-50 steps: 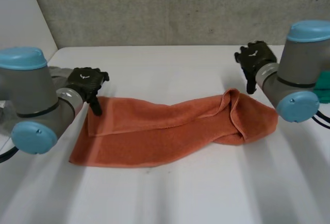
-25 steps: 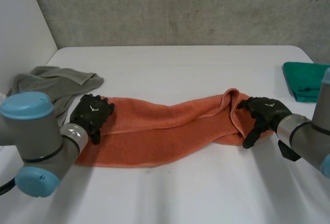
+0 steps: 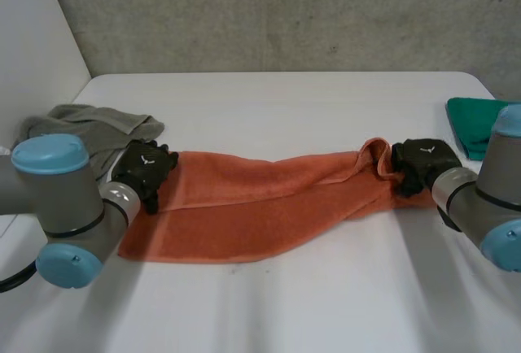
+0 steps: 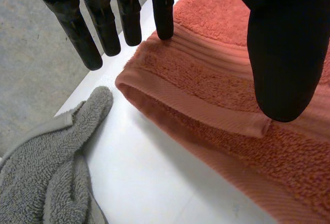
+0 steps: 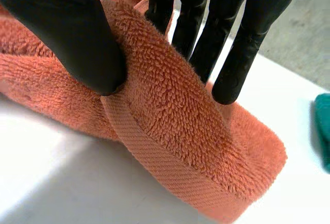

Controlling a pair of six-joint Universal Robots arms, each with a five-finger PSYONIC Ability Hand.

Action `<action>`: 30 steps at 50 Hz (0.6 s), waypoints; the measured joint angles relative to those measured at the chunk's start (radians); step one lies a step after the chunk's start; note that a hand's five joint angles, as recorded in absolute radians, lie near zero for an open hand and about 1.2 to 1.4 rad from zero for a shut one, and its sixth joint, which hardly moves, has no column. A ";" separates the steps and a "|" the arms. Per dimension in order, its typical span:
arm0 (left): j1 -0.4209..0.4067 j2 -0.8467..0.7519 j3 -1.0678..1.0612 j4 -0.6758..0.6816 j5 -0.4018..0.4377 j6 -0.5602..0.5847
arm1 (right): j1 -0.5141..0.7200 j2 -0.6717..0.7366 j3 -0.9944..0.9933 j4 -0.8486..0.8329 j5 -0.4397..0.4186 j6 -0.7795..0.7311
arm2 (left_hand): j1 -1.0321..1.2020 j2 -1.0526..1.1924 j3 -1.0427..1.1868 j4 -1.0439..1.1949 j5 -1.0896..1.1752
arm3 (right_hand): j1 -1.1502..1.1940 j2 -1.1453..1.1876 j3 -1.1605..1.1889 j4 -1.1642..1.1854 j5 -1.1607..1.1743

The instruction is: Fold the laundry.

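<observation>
White table (image 3: 269, 101) against a grey concrete wall (image 3: 285, 11), white panel (image 3: 32, 44) at left.

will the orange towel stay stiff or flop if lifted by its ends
Probably floppy: the orange towel bunches into a soft fold pinched in the right hand. Its looped pile looks grippy, so slipping seems unlikely. The unsupported middle would likely sag.

Green cloth (image 3: 466, 129) — partly behind the right arm (image 3: 488, 207); grey towel (image 3: 89, 125) — its near side behind the left arm (image 3: 65, 207).
</observation>
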 measured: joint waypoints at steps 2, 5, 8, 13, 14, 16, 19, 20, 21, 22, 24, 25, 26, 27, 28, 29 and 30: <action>0.002 -0.010 0.011 0.000 0.001 0.001 | -0.002 -0.032 0.004 0.006 -0.006 -0.006 | 0.000 0.007 0.005 0.010 0.009 | 0.000 0.000 0.000 0.000 0.000; 0.006 -0.023 0.026 -0.001 0.002 0.002 | -0.005 -0.074 0.009 0.029 -0.023 -0.029 | 0.033 0.023 0.027 0.026 0.028 | 0.000 0.000 0.000 0.000 0.003; 0.009 -0.036 0.041 -0.001 0.004 0.002 | -0.011 -0.108 0.014 0.067 -0.047 -0.061 | 0.036 0.027 0.030 0.029 0.030 | 0.000 0.000 0.000 0.000 0.009; 0.010 -0.057 0.063 -0.005 0.025 0.002 | -0.021 -0.138 0.019 0.137 -0.086 -0.102 | 0.036 0.037 0.040 0.038 0.042 | 0.000 0.000 0.006 0.000 0.009; 0.010 -0.064 0.068 -0.007 0.038 0.001 | -0.023 -0.142 0.019 0.155 -0.097 -0.110 | 0.053 0.050 0.053 0.052 0.057 | 0.000 0.000 0.007 0.000 0.009; 0.008 -0.072 0.076 -0.010 0.058 0.001 | -0.025 -0.147 0.020 0.177 -0.110 -0.118 | 0.078 0.068 0.072 0.071 0.075 | 0.000 0.000 0.010 0.000 0.009; 0.006 -0.082 0.084 -0.012 0.079 0.001 | -0.026 -0.149 0.021 0.194 -0.120 -0.122 | 0.085 0.078 0.082 0.082 0.084 | 0.000 0.009 0.012 0.000 0.015; 0.002 -0.092 0.093 -0.014 0.093 0.000 | -0.026 -0.152 0.022 0.203 -0.126 -0.124 | 0.085 0.080 0.083 0.082 0.087 | 0.000 0.009 0.014 0.000 0.018; 0.001 -0.094 0.095 -0.014 0.095 0.000 | -0.026 -0.152 0.022 0.205 -0.127 -0.124 | 0.085 0.081 0.083 0.082 0.087 | 0.000 0.009 0.014 0.000 0.018; -0.001 -0.100 0.101 -0.015 0.100 0.000 | -0.026 -0.154 0.022 0.207 -0.129 -0.124 | 0.085 0.081 0.083 0.082 0.087 | 0.000 0.009 0.014 0.000 0.018; -0.003 -0.110 0.110 -0.016 0.104 0.000 | -0.026 -0.156 0.023 0.208 -0.130 -0.123 | 0.085 0.084 0.084 0.087 0.089 | 0.000 0.009 0.014 0.000 0.018; -0.005 -0.115 0.115 -0.016 0.105 0.000 | -0.026 -0.157 0.024 0.207 -0.130 -0.123 | 0.085 0.084 0.084 0.087 0.089 | 0.000 0.009 0.014 0.000 0.018; -0.005 -0.117 0.116 -0.016 0.105 0.000 | -0.026 -0.157 0.024 0.207 -0.130 -0.122 | 0.085 0.088 0.091 0.091 0.094 | 0.000 0.009 0.014 0.000 0.018; -0.006 -0.119 0.119 -0.016 0.105 0.000 | -0.026 -0.158 0.024 0.207 -0.130 -0.122 | 0.085 0.088 0.091 0.091 0.094 | 0.000 0.009 0.014 0.000 0.018; -0.007 -0.121 0.122 -0.016 0.105 0.000 | -0.026 -0.158 0.024 0.206 -0.130 -0.122 | 0.085 0.088 0.091 0.091 0.094 | 0.000 0.009 0.014 0.000 0.018; -0.007 -0.124 0.126 -0.016 0.104 0.000 | -0.026 -0.158 0.024 0.205 -0.130 -0.122 | 0.085 0.088 0.091 0.091 0.094 | 0.000 0.009 0.014 0.000 0.018; -0.008 -0.126 0.129 -0.016 0.103 -0.001 | -0.027 -0.158 0.025 0.203 -0.130 -0.121 | 0.126 0.116 0.120 0.121 0.111 | 0.000 0.009 0.014 0.000 0.018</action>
